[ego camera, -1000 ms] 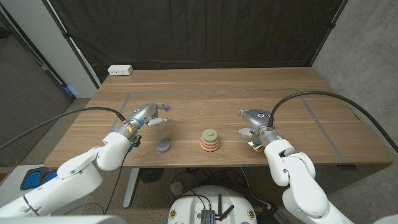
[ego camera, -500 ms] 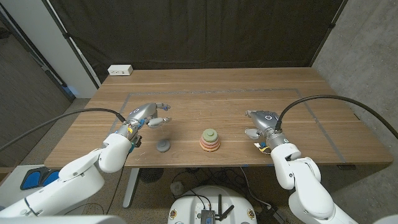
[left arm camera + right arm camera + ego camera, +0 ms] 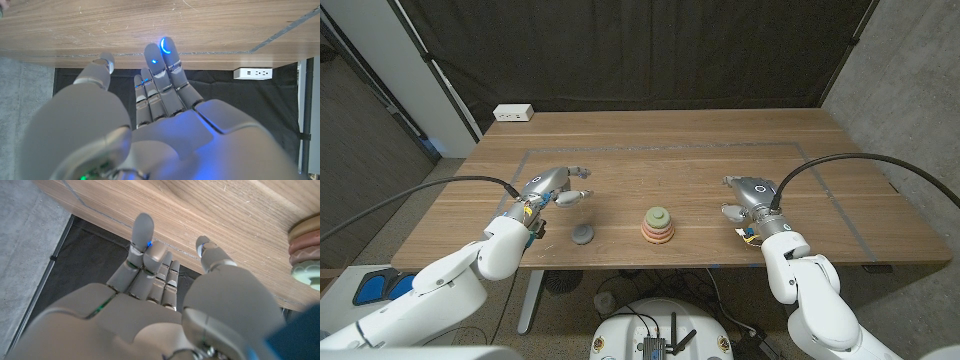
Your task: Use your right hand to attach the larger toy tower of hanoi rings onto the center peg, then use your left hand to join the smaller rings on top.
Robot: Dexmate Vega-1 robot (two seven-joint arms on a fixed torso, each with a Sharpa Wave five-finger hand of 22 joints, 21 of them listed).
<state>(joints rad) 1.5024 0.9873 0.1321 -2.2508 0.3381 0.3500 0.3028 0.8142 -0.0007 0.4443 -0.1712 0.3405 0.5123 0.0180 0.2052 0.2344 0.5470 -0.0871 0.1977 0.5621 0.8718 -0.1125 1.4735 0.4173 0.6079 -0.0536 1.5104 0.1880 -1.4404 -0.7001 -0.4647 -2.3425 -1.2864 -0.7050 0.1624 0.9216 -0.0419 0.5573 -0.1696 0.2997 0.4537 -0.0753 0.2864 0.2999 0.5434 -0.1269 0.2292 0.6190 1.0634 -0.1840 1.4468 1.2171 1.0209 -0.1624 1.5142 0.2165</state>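
Flanking the stacked pastel ring tower (image 3: 657, 226) on the wooden bench (image 3: 670, 160), left hand (image 3: 556, 187) and right hand (image 3: 744, 197) hold nothing, fingers apart.

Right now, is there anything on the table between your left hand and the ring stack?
Yes: in the head view, a small grey ring piece lies between the left hand and the ring stack, on bare wood.

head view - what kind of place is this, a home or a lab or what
Probably a robot lab or test cell, not a home. A black curtain hangs behind the wooden table, bare concrete wall stands to one side, and a white power strip sits at the table's far corner. Taped lines mark a work zone.
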